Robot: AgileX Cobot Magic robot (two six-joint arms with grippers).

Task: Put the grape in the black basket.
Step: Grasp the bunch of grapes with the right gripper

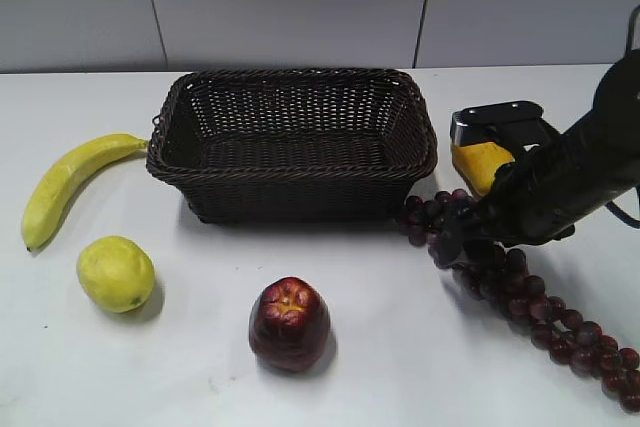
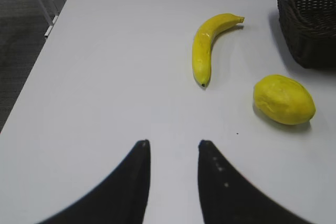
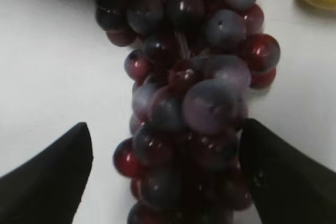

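Fingers [image 3: 47, 174] of the right tool [image 3: 165, 169] stand spread around the grape [image 3: 184, 93] — not clenched on it. The bunch lies on the desk [image 1: 420, 367] just right of the black basket [image 1: 292, 142]. The left tool [image 2: 173, 174], released, hovers near a banana [image 2: 207, 45] and lemon [image 2: 283, 99].

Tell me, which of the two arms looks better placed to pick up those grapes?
The right. Its end effector is open and straddles the grape bunch beside the black basket. The left end effector hangs over bare table near the banana, far from the bunch.
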